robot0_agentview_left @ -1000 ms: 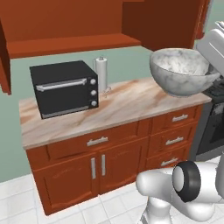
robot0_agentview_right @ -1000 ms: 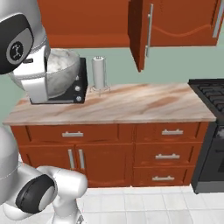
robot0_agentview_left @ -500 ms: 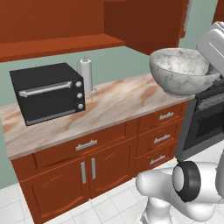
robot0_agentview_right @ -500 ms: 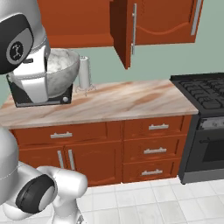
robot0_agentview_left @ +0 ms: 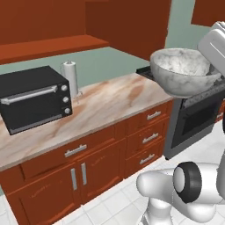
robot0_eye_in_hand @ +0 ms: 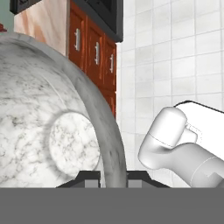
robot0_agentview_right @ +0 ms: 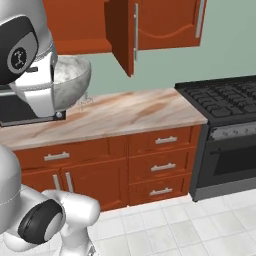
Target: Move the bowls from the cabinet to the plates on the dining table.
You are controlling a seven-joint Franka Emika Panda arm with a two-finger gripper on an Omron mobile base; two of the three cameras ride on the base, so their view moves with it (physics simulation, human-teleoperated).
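Transit step: marble bowl in carry, plates not yet reached.
Gripper (robot0_eye_in_hand: pixel 113 177) nipped narrowly on the rim of the marble bowl (robot0_agentview_left: pixel 184 77), held high at 2 o'clock over the oven counter (robot0_agentview_left: pixel 110 103); next, carry to the dining table, judged.

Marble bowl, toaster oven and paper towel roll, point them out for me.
Marble bowl (robot0_agentview_left: pixel 184 72), left base view, on its speckled outer wall.
Toaster oven (robot0_agentview_left: pixel 33 99), left base view, on its glass door.
Paper towel roll (robot0_agentview_left: pixel 70 77), left base view, on the white roll's middle.
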